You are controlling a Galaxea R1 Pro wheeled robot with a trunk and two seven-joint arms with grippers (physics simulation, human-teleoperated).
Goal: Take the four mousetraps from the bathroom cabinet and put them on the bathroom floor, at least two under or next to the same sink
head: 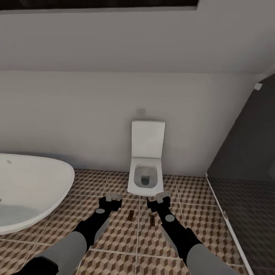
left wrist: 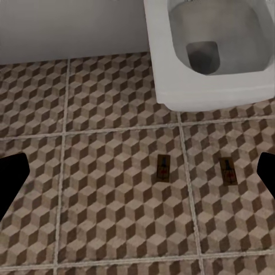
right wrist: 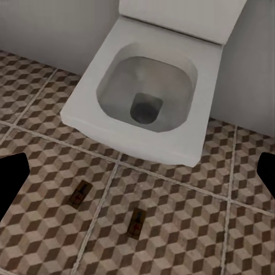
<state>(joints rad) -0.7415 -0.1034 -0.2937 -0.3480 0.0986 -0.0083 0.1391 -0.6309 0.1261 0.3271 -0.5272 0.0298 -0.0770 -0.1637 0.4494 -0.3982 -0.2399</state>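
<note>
Lying flat on tiled floor point(head: 114, 236) before toilet point(head: 145, 179): two mousetraps point(head: 130, 215) point(head: 151, 220), apparently dropped, no sink near. Left claw point(head: 110, 201), right claw point(head: 159, 201) wide, empty.

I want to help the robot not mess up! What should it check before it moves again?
1. Two mousetraps flat on the bathroom floor: ok.
2. All four traps down: not ok, two seen.
3. Traps by the sink: not ok, they lie before the toilet.
4. Left gripper empty: ok, open.
5. Right gripper empty: ok, open.
6. Way to the cabinet: cannot tell.
</note>
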